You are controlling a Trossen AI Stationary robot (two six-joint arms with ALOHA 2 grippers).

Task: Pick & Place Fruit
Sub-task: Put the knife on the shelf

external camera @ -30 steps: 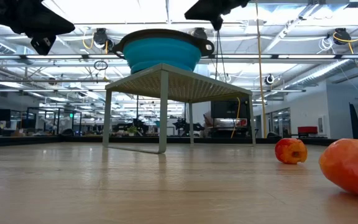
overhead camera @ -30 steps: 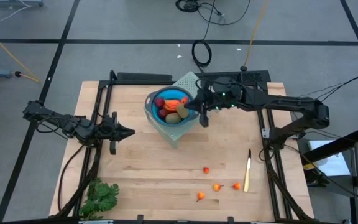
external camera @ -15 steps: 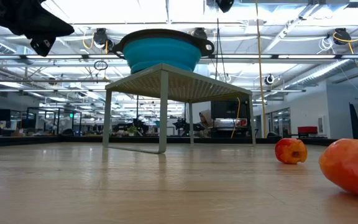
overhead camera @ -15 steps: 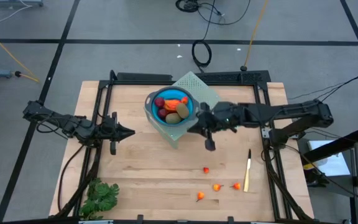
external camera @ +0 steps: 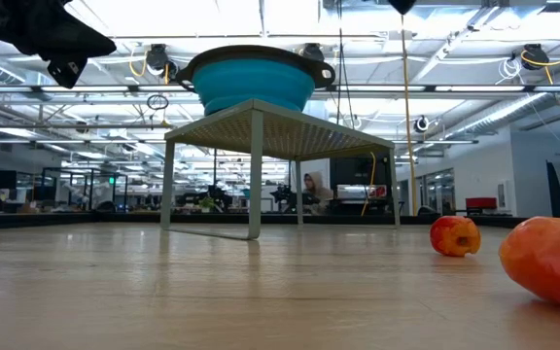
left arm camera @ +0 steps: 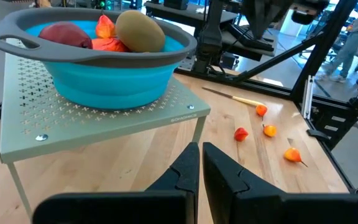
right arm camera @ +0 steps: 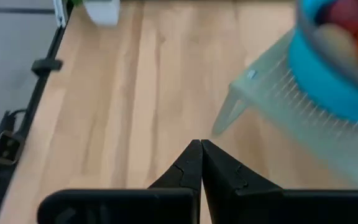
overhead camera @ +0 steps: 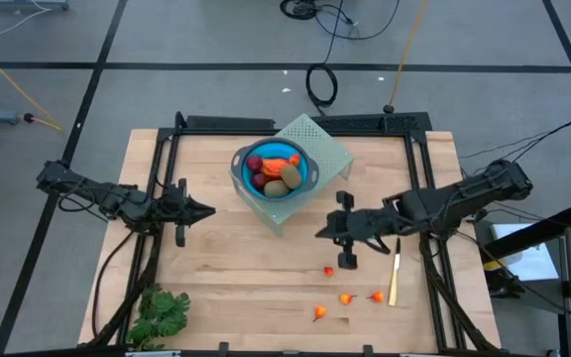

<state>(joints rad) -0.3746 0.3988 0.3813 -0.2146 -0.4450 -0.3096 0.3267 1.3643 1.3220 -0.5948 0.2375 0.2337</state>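
A blue bowl [overhead camera: 273, 171] holds dark-red, red-orange and olive-brown fruit and stands on a pale green perforated stand [overhead camera: 317, 144]. Several tiny orange-red fruit pieces lie on the wood near the front right, among them one [overhead camera: 329, 270] and another [overhead camera: 346, 297]. My right gripper [overhead camera: 319, 234] hangs shut above the table between the stand and these pieces, with nothing in it; its shut fingers [right arm camera: 191, 155] show in its wrist view. My left gripper [overhead camera: 206, 209] waits shut to the left of the stand, its tips [left arm camera: 199, 149] facing the bowl [left arm camera: 104, 56].
A thin yellow-handled knife [overhead camera: 396, 270] lies at the right beside the small pieces. A leafy green bunch [overhead camera: 160, 315] lies at the near left corner. Black frame rails [overhead camera: 163, 188] run along the table's left, right and far sides. Bare wood lies in front of the stand.
My right gripper has swung away from the bowl's right rim toward the table's near right, past the stand and over the bare wood above the small orange-red pieces, staying shut. The fruit in the bowl has kept its place.
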